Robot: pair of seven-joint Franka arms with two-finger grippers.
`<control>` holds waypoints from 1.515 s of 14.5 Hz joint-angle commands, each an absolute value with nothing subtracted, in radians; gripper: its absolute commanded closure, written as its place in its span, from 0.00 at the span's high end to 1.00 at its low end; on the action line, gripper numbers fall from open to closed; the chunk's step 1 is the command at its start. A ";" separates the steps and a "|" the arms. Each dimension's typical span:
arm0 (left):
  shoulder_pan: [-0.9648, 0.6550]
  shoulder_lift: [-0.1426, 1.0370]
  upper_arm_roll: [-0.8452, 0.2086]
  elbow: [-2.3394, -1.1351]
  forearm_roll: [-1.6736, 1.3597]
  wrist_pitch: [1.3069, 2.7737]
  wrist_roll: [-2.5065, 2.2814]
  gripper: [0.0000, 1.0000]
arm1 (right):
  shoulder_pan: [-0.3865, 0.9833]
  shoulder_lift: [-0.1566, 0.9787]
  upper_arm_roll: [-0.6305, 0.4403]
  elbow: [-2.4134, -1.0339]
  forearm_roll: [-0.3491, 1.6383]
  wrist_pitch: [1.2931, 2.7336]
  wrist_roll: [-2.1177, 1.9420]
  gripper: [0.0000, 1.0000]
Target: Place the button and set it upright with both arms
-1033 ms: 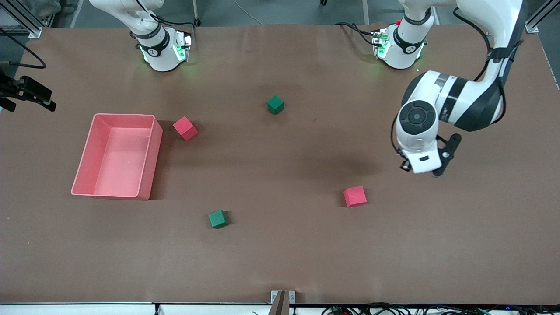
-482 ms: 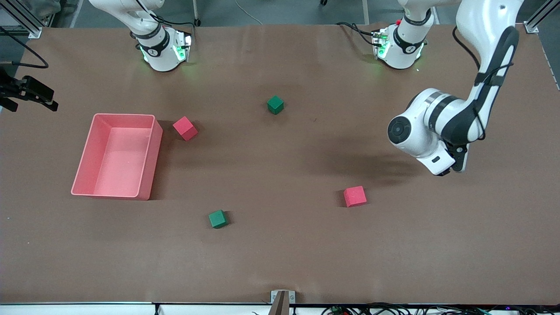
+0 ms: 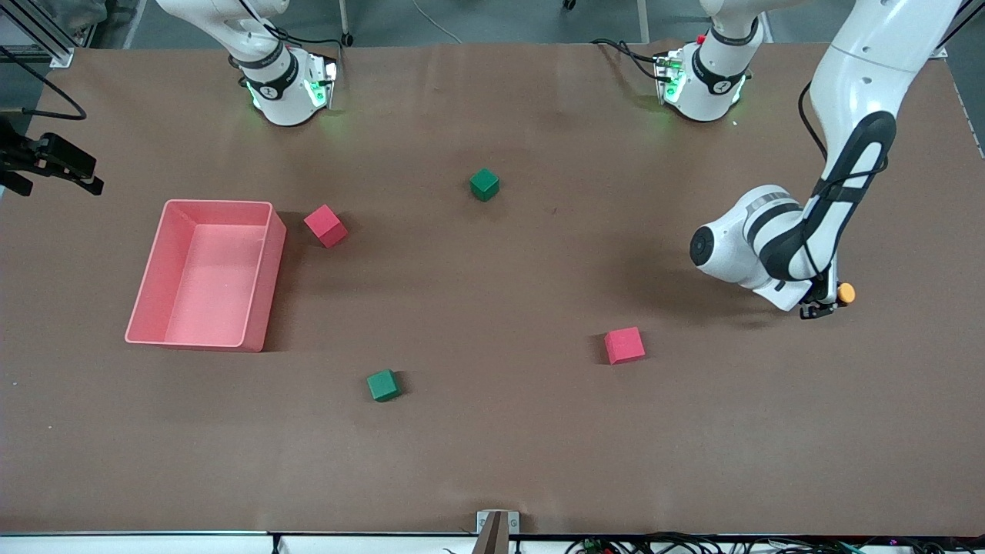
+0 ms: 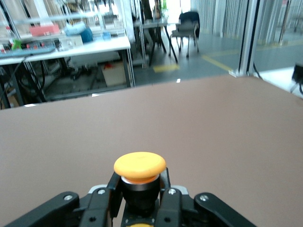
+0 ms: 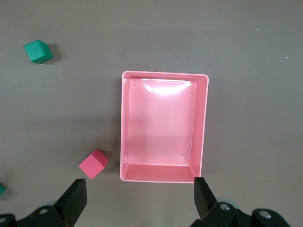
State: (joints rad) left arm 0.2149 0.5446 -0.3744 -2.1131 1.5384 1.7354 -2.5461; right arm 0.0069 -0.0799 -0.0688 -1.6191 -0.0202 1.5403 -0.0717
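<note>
In the left wrist view, the left gripper's fingers (image 4: 102, 203) hide the lower body of the button (image 4: 139, 166). In the front view the right gripper is at the left edge. The right wrist view crops its fingers (image 5: 73, 198).

Count: 2 red cubes (image 3: 325, 225) (image 3: 624, 345), 2 green cubes (image 3: 484, 185) (image 3: 382, 385), 1 pink bin (image 3: 262, 285), 1 orange-capped button (image 3: 845, 292), 2 arms.
</note>
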 commanded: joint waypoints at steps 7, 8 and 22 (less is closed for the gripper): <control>0.210 0.742 -0.342 -2.105 1.801 1.508 -2.816 0.00 | 0.003 -0.091 -0.060 -1.631 -0.020 1.534 -0.067 1.00; 0.209 0.762 -0.334 -2.105 1.824 1.508 -2.833 0.00 | 0.003 -0.091 -0.060 -1.631 -0.021 1.534 -0.067 1.00; 0.193 0.822 -0.288 -2.083 1.875 1.506 -2.898 1.00 | 0.005 -0.089 -0.060 -1.632 -0.021 1.534 -0.078 1.00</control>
State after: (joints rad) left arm 0.2072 0.8103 -0.3036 -2.0834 1.8524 1.5192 -2.7615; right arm 0.0069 -0.0792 -0.0663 -1.6204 -0.0202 1.5372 -0.0724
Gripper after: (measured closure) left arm 0.304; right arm 0.000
